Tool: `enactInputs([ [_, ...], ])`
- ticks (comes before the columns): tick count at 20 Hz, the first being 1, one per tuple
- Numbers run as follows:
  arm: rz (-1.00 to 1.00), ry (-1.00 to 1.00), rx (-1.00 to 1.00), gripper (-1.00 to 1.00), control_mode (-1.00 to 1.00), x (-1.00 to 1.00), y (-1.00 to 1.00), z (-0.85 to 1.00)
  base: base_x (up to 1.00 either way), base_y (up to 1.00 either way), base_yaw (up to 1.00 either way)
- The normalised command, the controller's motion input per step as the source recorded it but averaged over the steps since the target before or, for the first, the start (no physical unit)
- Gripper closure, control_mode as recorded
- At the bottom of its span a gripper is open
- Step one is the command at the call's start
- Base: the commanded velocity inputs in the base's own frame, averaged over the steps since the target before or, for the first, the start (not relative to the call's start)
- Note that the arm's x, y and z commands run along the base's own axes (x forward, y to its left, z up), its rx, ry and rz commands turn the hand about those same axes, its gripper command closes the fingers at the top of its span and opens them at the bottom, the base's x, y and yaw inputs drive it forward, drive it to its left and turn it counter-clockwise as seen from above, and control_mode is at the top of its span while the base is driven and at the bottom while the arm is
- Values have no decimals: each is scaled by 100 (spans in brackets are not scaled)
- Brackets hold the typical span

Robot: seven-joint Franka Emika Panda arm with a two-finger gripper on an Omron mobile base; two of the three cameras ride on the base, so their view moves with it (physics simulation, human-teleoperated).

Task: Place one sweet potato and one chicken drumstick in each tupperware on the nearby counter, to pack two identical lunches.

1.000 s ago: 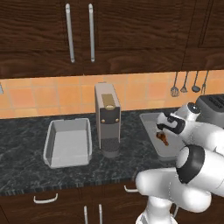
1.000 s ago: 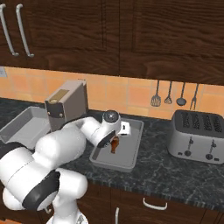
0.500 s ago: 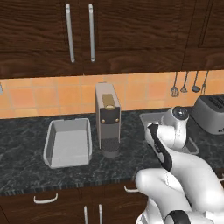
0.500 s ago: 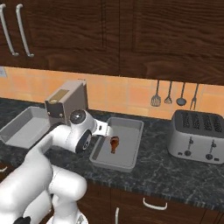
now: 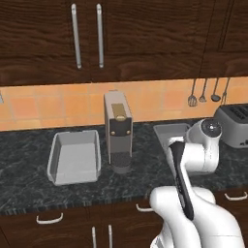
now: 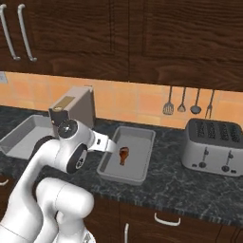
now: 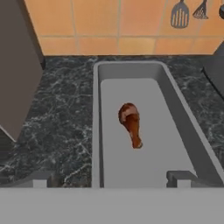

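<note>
From my hand view the gripper (image 7: 111,178) sits nearest, jaws spread wide with nothing between them, raised well above the counter and drawn back from a tray (image 7: 175,109). In that tray, about mid-floor, I see one drumstick (image 7: 131,123) lying flat, bulb end away from me, bone end toward me, apart from both side walls. In the right base view the same drumstick (image 6: 123,154) lies in the right tray (image 6: 142,156), just past my forearm. A second tray (image 5: 73,157) rests on the dark tabletop (image 5: 29,179) to the left, well apart, with a coffee machine (image 5: 118,131) between the two. Further right stands a toaster (image 6: 212,147). Behind, utensils (image 6: 188,102) hang on the orange tile wall (image 6: 128,99).
</note>
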Motion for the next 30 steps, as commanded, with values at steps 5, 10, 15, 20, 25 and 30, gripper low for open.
enactInputs([
  [5,0,0,0,-100,100,0,0,0,-45,-95,-10],
  [10,0,0,0,-100,100,0,0,0,-27,-100,-9],
  [15,0,0,0,-100,100,0,0,0,-26,-100,-7],
  [20,0,0,0,-100,100,0,0,0,-55,-100,-5],
  [25,0,0,0,-100,100,0,0,0,-86,-82,0],
  [30,0,0,0,-100,100,0,0,0,-21,-97,-9],
])
